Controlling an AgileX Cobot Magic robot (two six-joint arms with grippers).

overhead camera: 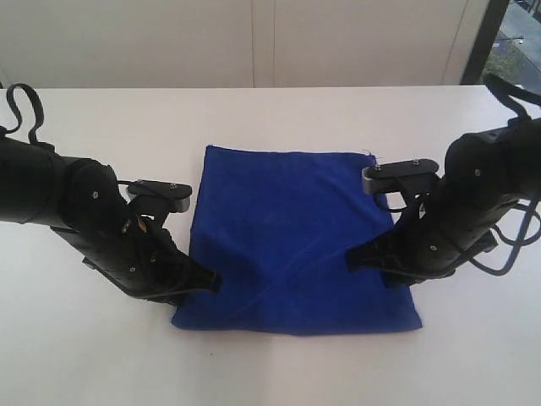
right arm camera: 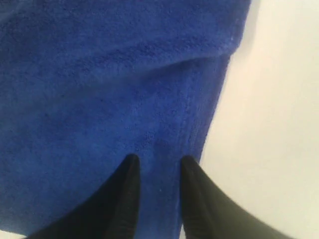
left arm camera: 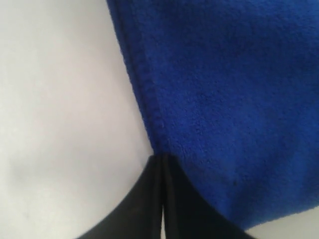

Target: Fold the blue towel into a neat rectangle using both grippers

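The blue towel (overhead camera: 287,220) lies on the white table (overhead camera: 279,364) between my two arms, with soft creases running toward its left edge. My left gripper (overhead camera: 215,281) is at that left edge, near the front. In the left wrist view its jaws (left arm camera: 163,157) are pressed together, with the hem of the towel (left arm camera: 224,99) running into their tips. My right gripper (overhead camera: 353,258) is over the towel's right edge. Its two black fingers (right arm camera: 159,162) stand apart above the blue towel (right arm camera: 99,89) near the hem, with cloth showing in the gap and nothing pinched.
The white table top (overhead camera: 101,118) surrounds the towel on all sides. A pale wall (overhead camera: 254,42) runs along the back, and a dark window frame (overhead camera: 486,38) stands at the back right. Black cables (overhead camera: 507,245) hang from the right arm.
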